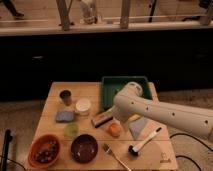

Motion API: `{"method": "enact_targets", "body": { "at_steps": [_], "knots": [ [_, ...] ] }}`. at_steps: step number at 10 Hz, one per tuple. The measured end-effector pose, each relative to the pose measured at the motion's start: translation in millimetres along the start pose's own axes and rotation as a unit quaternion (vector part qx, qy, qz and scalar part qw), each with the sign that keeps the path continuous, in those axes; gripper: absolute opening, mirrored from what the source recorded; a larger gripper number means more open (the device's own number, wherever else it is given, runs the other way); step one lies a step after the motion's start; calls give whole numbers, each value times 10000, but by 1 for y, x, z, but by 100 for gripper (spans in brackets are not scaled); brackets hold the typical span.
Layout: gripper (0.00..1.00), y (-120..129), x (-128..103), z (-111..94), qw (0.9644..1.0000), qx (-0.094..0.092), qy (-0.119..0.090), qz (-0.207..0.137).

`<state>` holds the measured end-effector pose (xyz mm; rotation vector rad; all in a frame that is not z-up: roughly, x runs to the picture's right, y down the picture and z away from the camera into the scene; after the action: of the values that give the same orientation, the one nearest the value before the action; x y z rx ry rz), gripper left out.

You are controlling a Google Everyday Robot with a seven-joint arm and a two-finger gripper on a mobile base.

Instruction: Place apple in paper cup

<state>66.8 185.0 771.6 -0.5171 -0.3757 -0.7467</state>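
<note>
The apple [115, 129], small and orange, lies on the wooden table [55, 92] just right of centre. The paper cup [83, 106], short and white with a wide rim, stands upright to the apple's upper left, about a hand's width away. My white arm reaches in from the right. My gripper [118, 119] points down right above the apple, mostly hidden by the arm's wrist. I cannot tell whether it touches the apple.
A green tray [112, 85] sits behind the arm. A dark cup [65, 96], blue sponge [65, 116], small green cup [71, 131], brown block [102, 119], orange bowl [44, 150], dark bowl [84, 148], fork [114, 155], brush [145, 141] and grey cloth [141, 128] surround the apple.
</note>
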Motion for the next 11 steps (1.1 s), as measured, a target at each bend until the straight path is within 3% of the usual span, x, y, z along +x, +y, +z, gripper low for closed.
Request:
{"method": "enact_targets", "body": {
  "at_steps": [5,10,11],
  "knots": [
    [80,4,-15,22,9979,-147,-477,-423],
    [79,3,-22,39,9950,-352,-685,-628],
    [73,4,-22,43,9944,-396,-731,-649]
  ]
}}
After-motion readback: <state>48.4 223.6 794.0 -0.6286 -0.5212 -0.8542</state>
